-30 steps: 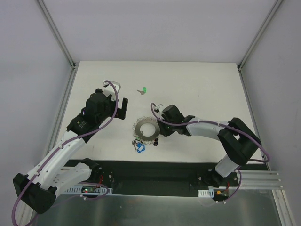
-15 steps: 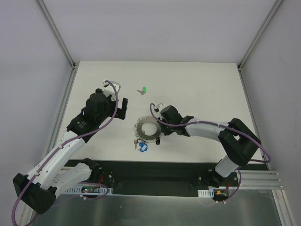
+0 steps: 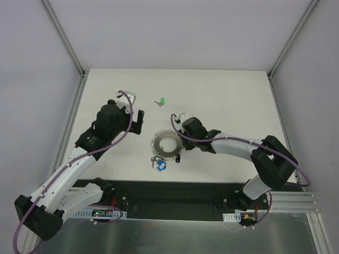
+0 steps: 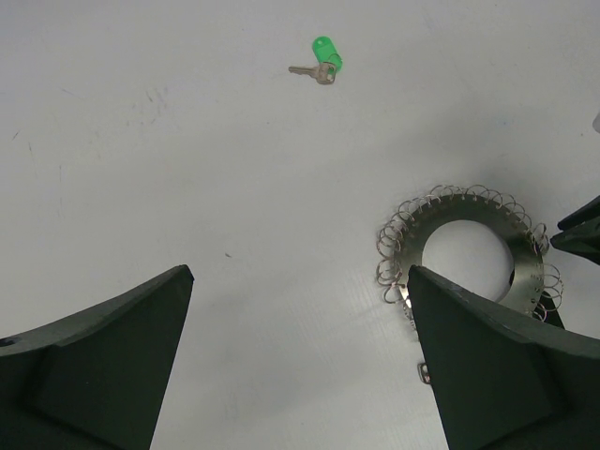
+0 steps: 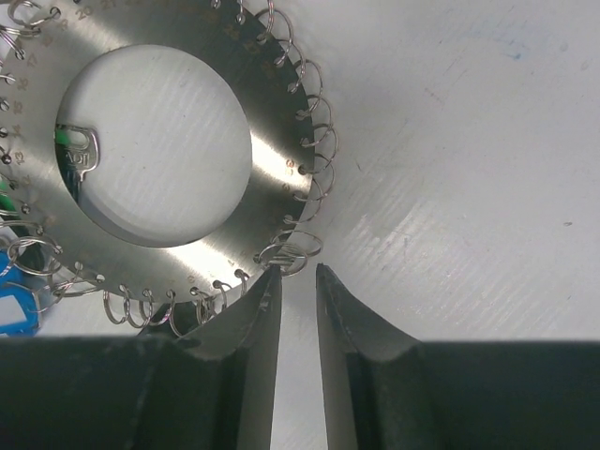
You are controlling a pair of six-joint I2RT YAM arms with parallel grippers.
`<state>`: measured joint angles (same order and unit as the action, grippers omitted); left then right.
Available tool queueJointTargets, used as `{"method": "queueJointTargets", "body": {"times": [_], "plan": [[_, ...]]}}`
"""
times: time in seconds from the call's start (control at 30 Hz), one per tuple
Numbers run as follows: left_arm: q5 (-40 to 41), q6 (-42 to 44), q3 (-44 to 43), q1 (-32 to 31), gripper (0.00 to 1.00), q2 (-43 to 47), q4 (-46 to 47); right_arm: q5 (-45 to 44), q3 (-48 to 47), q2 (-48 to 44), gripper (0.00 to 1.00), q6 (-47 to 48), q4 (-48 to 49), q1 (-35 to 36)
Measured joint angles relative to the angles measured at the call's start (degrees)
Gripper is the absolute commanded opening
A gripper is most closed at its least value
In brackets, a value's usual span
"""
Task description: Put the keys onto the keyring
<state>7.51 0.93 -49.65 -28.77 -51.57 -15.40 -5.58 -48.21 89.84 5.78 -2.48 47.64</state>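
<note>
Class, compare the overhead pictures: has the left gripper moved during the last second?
No. The left gripper sits open at the same spot, just as far from the green key and the table's left edge as before.

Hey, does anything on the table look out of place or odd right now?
The green key lies alone toward the far side, well apart from the keyring. Another key sits partly under the ring, its metal showing through the centre hole. Nothing looks spilled or damaged.
</note>
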Motion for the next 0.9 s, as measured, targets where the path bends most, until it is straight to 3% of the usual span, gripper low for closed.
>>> {"method": "queueJointTargets", "body": {"times": [0.9], "plan": [[-0.85, 0.0, 0.0, 0.0, 0.99, 0.0, 0.0, 2.36, -1.2, 5.16, 0.25, 2.51, 1.29, -0.39]]}}
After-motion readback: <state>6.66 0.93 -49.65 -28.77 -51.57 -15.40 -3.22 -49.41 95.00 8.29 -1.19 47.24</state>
